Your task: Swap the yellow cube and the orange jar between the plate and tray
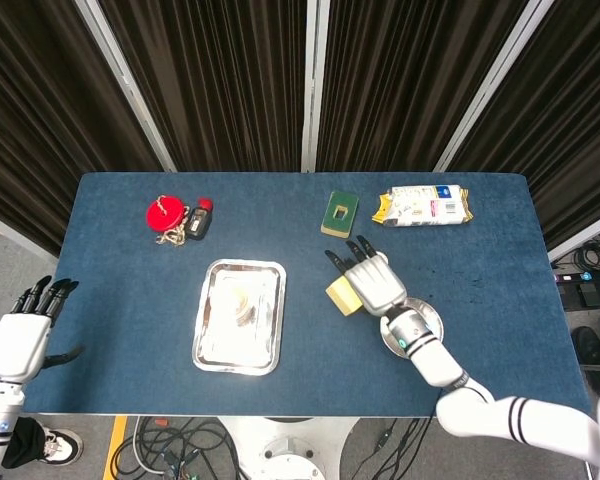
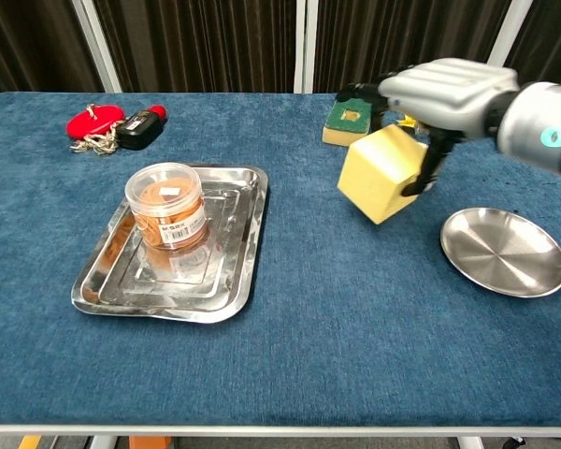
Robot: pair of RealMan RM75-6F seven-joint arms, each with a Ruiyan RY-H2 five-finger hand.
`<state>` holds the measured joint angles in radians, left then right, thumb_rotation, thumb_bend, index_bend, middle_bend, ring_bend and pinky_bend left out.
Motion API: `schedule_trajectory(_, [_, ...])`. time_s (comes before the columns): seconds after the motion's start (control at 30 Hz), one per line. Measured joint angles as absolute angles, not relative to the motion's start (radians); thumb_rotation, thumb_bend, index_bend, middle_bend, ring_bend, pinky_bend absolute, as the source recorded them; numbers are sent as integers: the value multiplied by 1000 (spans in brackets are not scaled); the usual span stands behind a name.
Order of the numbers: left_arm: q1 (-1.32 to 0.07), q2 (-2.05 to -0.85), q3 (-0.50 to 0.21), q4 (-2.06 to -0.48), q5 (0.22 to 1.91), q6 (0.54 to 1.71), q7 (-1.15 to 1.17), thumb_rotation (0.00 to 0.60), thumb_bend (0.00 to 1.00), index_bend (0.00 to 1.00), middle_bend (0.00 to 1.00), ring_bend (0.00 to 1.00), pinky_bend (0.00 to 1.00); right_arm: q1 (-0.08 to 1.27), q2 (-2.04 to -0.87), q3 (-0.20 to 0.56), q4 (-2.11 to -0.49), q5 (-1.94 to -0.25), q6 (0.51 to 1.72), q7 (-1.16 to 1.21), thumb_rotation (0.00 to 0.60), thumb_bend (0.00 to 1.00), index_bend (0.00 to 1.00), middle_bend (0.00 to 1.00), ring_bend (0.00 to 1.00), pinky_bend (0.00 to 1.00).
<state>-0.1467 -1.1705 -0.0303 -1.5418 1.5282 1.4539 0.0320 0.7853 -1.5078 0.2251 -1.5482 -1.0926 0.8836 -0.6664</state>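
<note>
Overhead head view, low frontal chest view.

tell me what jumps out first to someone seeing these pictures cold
The right hand holds the yellow cube in the air above the blue table, between the tray and the bare plate at the right. Next the eye goes to the orange jar, standing upright in the tray on the left half of the table. The left hand hangs open off the table's left edge.
</note>
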Motion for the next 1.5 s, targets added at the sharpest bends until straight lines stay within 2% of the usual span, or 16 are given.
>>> schedule_trajectory(0.13, [-150, -1176, -31, -1535, 1528, 1450, 20, 600, 0, 118, 104, 34, 157, 832, -1564, 242, -1468, -1057, 862, -670, 600, 82, 0, 398, 43, 0])
schedule_trajectory(0.23, [-154, -1181, -32, -1527, 1530, 1447, 16, 600, 0, 118, 104, 34, 157, 858, -1588, 245, -1430, -1023, 837, -664, 600, 51, 0, 258, 0, 0])
schedule_trajectory(0.37, [-157, -1183, -32, -1523, 1531, 1441, 18, 600, 0, 118, 104, 34, 157, 883, -1596, 240, -1417, -980, 810, -658, 600, 0, 0, 65, 0, 0])
schedule_trajectory(0.43, [-158, -1184, -32, -1523, 1529, 1440, 20, 600, 0, 118, 104, 33, 157, 889, -1595, 236, -1422, -971, 812, -651, 600, 0, 0, 5, 0, 0])
schedule_trajectory(0.57, [-164, -1182, -35, -1531, 1532, 1438, 14, 600, 0, 118, 104, 34, 158, 881, -1572, 237, -1458, -988, 845, -623, 600, 0, 0, 0, 0, 0])
schedule_trajectory(0.73, [-204, -1182, -46, -1550, 1557, 1410, 7, 600, 0, 118, 103, 34, 172, 837, -1478, 247, -1558, -1046, 944, -576, 600, 0, 0, 0, 0, 0])
schedule_trajectory(0.9, [-273, -1191, -51, -1571, 1594, 1335, 5, 600, 0, 114, 104, 34, 189, 741, -1328, 254, -1661, -1080, 1052, -482, 600, 0, 0, 0, 0, 0])
schedule_trajectory(1.03, [-372, -1223, -57, -1587, 1626, 1216, -7, 600, 0, 109, 104, 34, 202, 662, -1217, 243, -1705, -1119, 1095, -364, 600, 0, 0, 0, 0, 0])
schedule_trajectory(1.23, [-530, -1349, -88, -1531, 1634, 1050, -22, 600, 0, 106, 103, 34, 201, 511, -1122, 187, -1715, -1211, 1193, -168, 600, 0, 0, 0, 0, 0])
schedule_trajectory(1.5, [-636, -1472, -115, -1410, 1587, 950, -46, 600, 0, 104, 102, 34, 207, 387, -1102, 135, -1627, -1290, 1288, 38, 600, 0, 0, 0, 0, 0])
